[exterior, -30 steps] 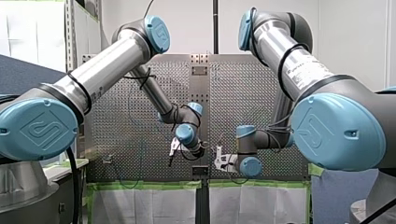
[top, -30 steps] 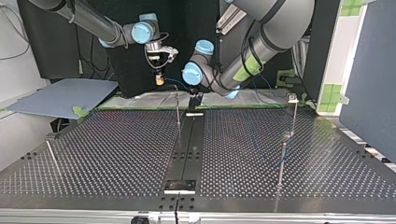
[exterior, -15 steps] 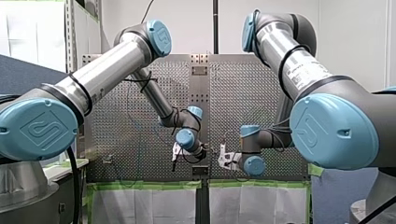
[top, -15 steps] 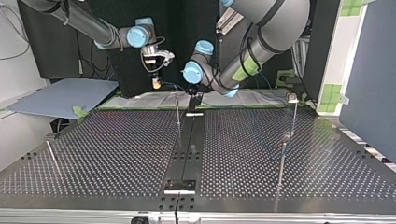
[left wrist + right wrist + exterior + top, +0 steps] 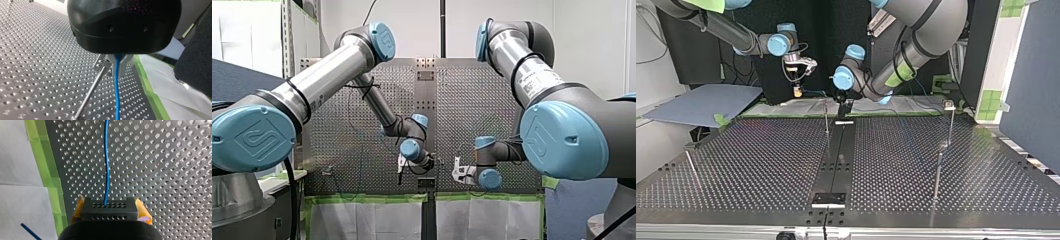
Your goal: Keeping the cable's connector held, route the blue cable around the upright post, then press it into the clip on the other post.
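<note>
In the right wrist view my right gripper [image 5: 109, 216] is shut on a black perforated connector [image 5: 108, 208], its yellow pads [image 5: 78, 211] on either side. The blue cable [image 5: 107, 162] leaves the connector and runs out over the perforated table. In the left wrist view the metal fingers [image 5: 123, 65] of my left gripper [image 5: 117, 65] are shut on the blue cable [image 5: 116, 95], right beside the head of a thin upright post [image 5: 91, 92]. In the top view my right gripper [image 5: 797, 91] hangs left of that post [image 5: 826, 117], and my left gripper [image 5: 842, 102] is just right of it.
A taller post with a clip on its head [image 5: 949, 106] stands at the top view's right, with another post [image 5: 937, 170] in front of it. One more thin post [image 5: 692, 169] stands at the left. Green tape [image 5: 53, 187] edges the perforated plate by white sheeting.
My right gripper has carried the connector further toward the top view's left and a little lower. My left gripper has dipped slightly toward the centre post, still closed on the cable.
</note>
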Controlling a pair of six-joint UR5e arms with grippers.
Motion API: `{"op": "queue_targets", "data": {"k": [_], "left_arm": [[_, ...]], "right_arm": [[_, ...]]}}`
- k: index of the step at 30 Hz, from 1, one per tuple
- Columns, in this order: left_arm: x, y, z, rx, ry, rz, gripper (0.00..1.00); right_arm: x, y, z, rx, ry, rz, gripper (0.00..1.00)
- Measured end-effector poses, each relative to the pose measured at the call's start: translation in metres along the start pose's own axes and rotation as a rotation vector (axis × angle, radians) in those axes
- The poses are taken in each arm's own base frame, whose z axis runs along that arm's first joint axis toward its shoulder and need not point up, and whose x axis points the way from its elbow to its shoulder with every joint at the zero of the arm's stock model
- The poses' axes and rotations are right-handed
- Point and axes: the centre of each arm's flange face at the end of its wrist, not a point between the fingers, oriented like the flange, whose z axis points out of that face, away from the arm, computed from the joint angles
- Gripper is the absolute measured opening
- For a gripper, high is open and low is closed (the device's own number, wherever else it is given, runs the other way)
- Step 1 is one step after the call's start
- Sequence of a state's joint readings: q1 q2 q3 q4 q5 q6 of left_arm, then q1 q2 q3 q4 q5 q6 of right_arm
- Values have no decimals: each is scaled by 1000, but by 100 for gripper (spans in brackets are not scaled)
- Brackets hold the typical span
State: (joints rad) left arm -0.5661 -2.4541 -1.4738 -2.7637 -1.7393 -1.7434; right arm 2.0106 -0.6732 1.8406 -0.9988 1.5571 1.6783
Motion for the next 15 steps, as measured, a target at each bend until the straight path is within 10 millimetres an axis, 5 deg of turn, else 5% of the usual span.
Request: {"op": "queue_targets", "data": {"k": [15], "left_arm": [[13, 6, 7, 4, 8, -28, 0]], "right_arm": [[5, 14, 8, -18, 19, -1, 0]]}}
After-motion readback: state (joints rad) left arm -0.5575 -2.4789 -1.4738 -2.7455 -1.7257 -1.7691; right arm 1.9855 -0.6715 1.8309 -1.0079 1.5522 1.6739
